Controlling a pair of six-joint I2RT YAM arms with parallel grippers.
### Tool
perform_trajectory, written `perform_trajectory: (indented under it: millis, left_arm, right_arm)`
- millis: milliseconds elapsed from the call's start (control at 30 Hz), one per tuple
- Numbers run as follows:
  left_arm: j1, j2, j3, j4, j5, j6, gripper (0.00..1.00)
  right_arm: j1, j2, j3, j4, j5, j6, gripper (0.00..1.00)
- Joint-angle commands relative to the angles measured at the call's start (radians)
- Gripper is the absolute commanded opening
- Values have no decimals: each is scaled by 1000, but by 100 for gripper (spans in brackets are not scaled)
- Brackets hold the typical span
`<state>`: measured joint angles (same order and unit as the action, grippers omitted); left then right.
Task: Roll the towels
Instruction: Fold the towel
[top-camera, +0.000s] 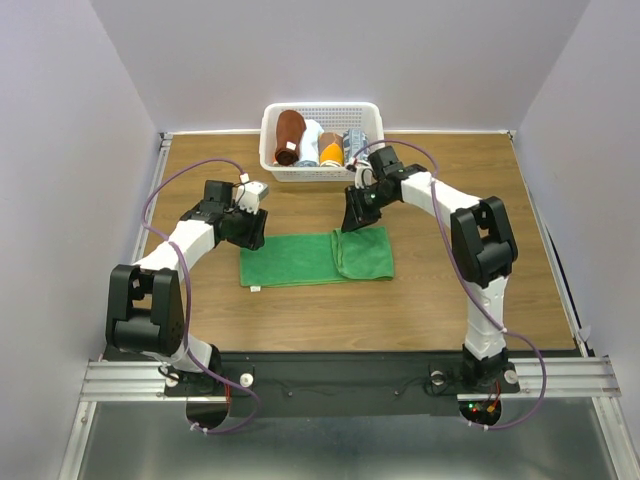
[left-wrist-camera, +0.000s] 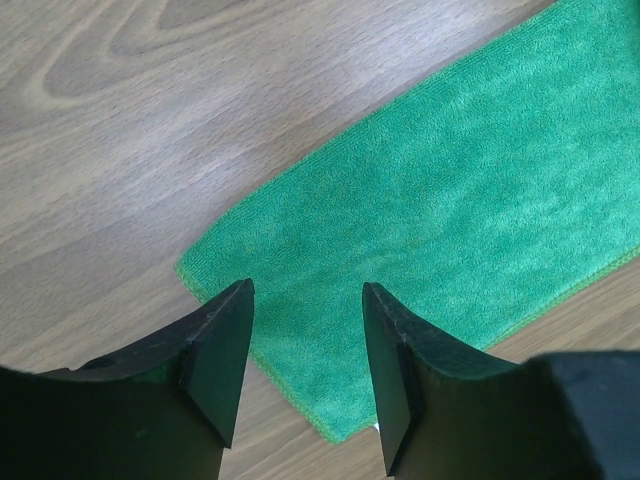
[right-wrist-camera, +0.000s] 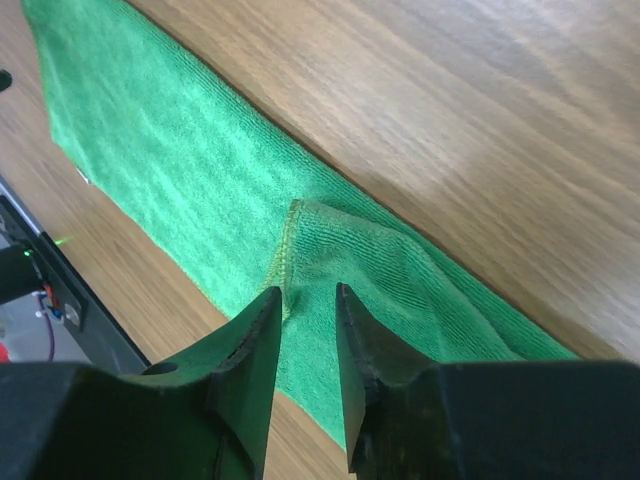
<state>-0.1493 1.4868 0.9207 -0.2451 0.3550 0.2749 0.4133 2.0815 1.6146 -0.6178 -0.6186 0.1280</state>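
A bright green towel (top-camera: 295, 260) lies flat on the wooden table, with its right end folded back over itself (top-camera: 363, 253). My left gripper (top-camera: 253, 230) hovers open over the towel's left end (left-wrist-camera: 450, 180), nothing between its fingers (left-wrist-camera: 225, 330). My right gripper (top-camera: 358, 214) stands narrowly open just above the folded flap's hemmed edge (right-wrist-camera: 291, 235); the cloth shows through the gap and is not pinched. A reddish-brown towel (top-camera: 290, 135) sits rolled in the white basket (top-camera: 322, 108).
The basket at the back of the table also holds a white roll (top-camera: 312, 140), an orange roll (top-camera: 331, 148) and a grey-patterned roll (top-camera: 353, 147). Bare wood surrounds the green towel. Grey walls close in left, right and behind.
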Motion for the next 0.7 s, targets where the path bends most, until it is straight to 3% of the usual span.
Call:
perform_trajectory:
  millis: [0, 67, 533, 633, 667]
  left_arm:
    - [-3, -17, 32, 17, 6, -2, 60]
    - [-4, -19, 32, 20, 7, -3, 61]
    - [-3, -13, 30, 33, 7, -11, 62]
    - [-3, -10, 26, 38, 7, -13, 62]
    - [-3, -11, 26, 38, 9, -16, 62]
  right_arm:
    - [39, 11, 39, 36, 22, 32, 38]
    - [45, 11, 34, 38, 23, 32, 42]
    - [94, 55, 47, 35, 132, 33, 37]
    - [96, 64, 50, 35, 135, 35, 31]
    - [97, 66, 51, 35, 135, 35, 23]
